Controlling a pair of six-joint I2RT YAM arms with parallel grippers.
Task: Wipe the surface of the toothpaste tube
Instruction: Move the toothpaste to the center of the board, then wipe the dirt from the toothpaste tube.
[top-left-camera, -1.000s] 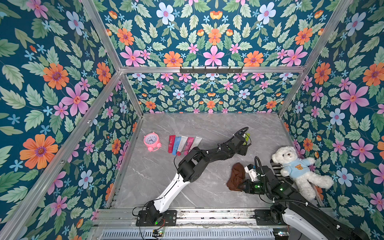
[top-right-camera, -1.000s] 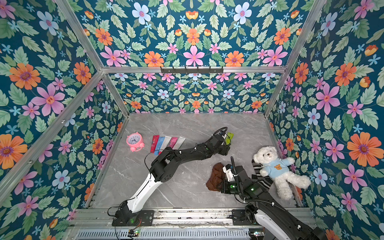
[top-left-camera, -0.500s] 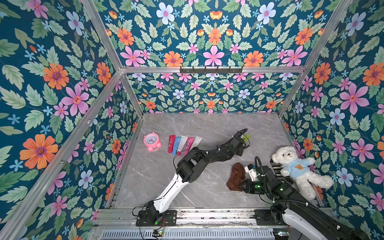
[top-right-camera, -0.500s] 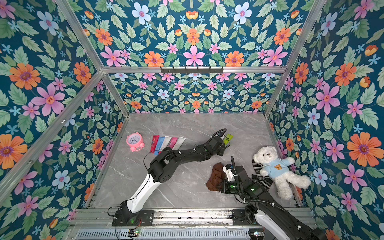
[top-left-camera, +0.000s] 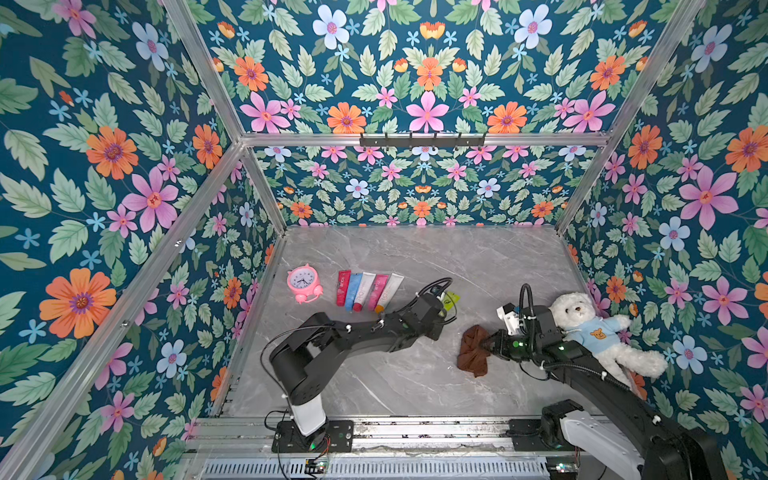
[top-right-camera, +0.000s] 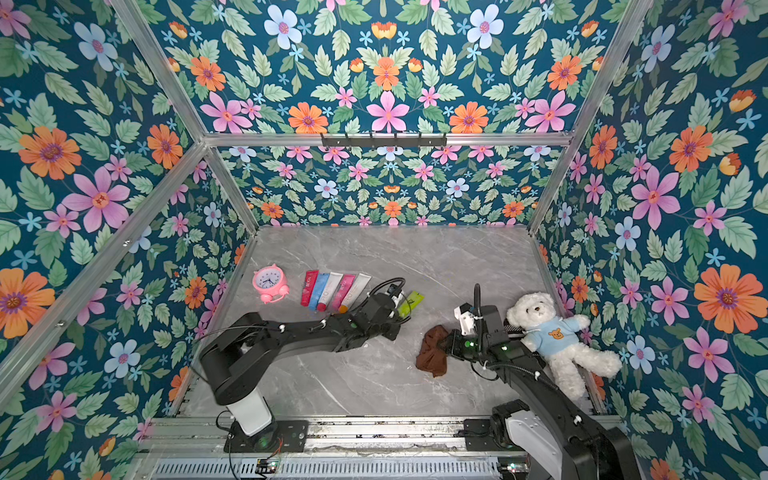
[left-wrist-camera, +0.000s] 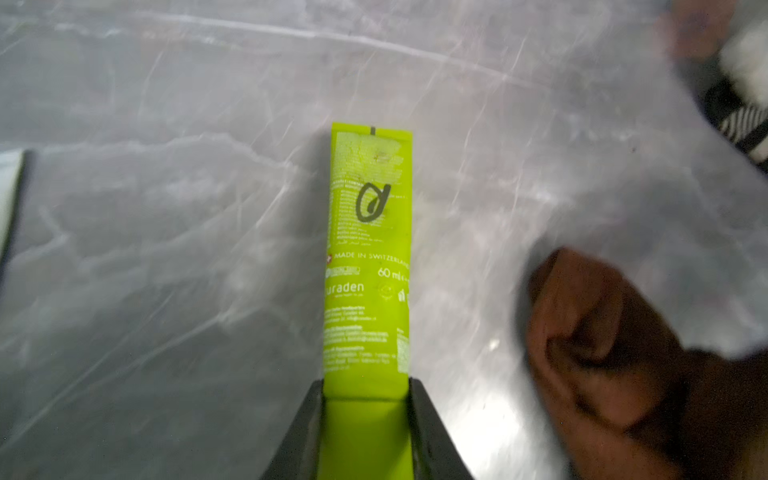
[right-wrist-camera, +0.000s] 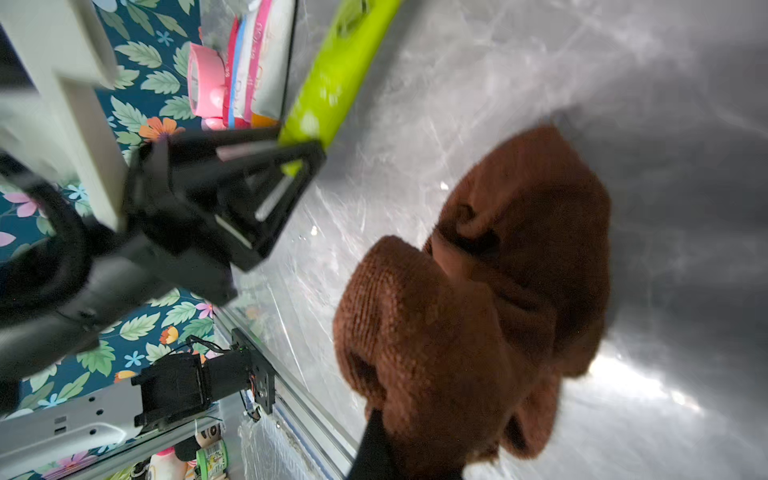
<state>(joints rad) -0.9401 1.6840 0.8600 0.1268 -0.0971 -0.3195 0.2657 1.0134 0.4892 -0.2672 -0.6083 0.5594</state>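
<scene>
The toothpaste tube (top-left-camera: 451, 300) (top-right-camera: 410, 302) is lime green with white print and lies low over the grey marble table. My left gripper (left-wrist-camera: 365, 386) is shut on its cap end, a black finger pressed against each side. The tube (left-wrist-camera: 368, 249) points away from the wrist. A crumpled brown cloth (top-left-camera: 473, 351) (top-right-camera: 432, 351) sits to the tube's right, apart from it. My right gripper (top-left-camera: 492, 343) is shut on that cloth (right-wrist-camera: 478, 291), which hides most of its fingers. In the right wrist view the left gripper (right-wrist-camera: 303, 153) and the tube (right-wrist-camera: 338, 79) show beyond the cloth.
A pink alarm clock (top-left-camera: 304, 282) and a row of several coloured tubes (top-left-camera: 368, 291) lie to the left of the held tube. A white teddy bear (top-left-camera: 590, 328) lies against the right wall beside the right arm. Flowered walls close three sides.
My left gripper's jaws have closed on the green tube's cap end. The right arm has moved up and forward, still holding the brown cloth.
</scene>
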